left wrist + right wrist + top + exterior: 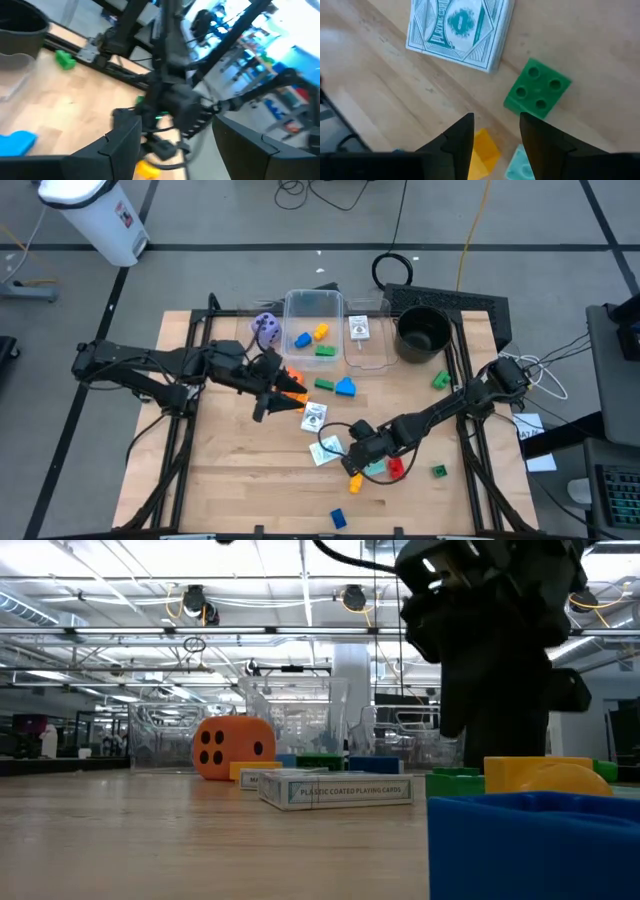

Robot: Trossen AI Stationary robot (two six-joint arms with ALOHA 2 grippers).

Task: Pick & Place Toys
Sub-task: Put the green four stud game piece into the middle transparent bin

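Down in the lower middle of the high view, my right gripper sits among a knot of toys: a yellow block, a teal block and a red block, with a white card box just beside them. In the right wrist view my fingers stand narrow with an empty gap, gripping nothing; a green block and that card box lie just ahead, the yellow and teal pieces under the tips. My left gripper hovers centre-left, fingers apart, with orange showing at its tips, though I cannot tell whether it holds the orange die. Outward, the clear tub at upper centre holds blue, yellow and green blocks; a second clear tray beside it holds one white card. The black pot stands at upper right; its contents are not visible. A purple die rests left of the tub. Loose blocks dot the wooden table, blue ones at centre and bottom, green ones at right.
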